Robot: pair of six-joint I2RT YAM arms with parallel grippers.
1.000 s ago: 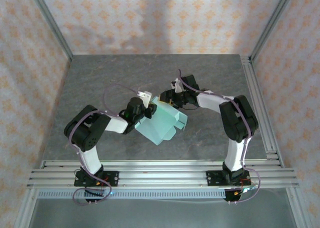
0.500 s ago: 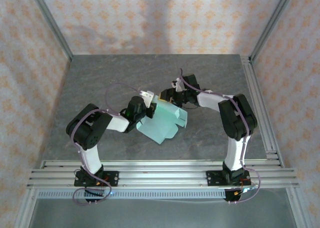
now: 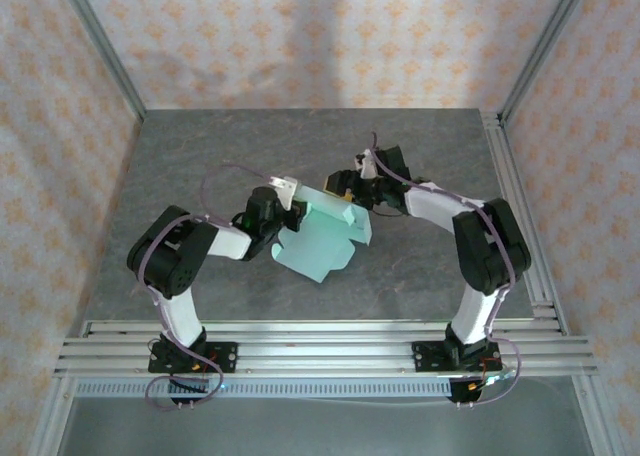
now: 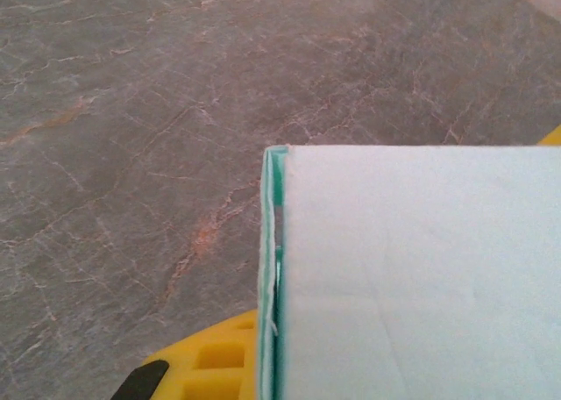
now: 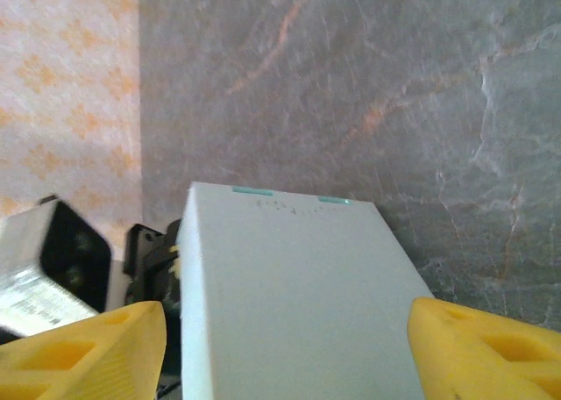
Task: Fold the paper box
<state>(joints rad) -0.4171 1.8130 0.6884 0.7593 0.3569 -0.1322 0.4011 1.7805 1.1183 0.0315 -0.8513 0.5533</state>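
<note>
If my right gripper pulls away while the fold is loose, the pale mint-green thin-card paper box could spring open, or twist in my left gripper, which is pinched tight on one edge. My right fingers stand wide on both sides of the box, not squeezing it. Both arms bend in toward the middle of the grey stone-look table, where the box sits between them.

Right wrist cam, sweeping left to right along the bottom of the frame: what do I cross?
yellow finger → paper box → second yellow finger
</note>
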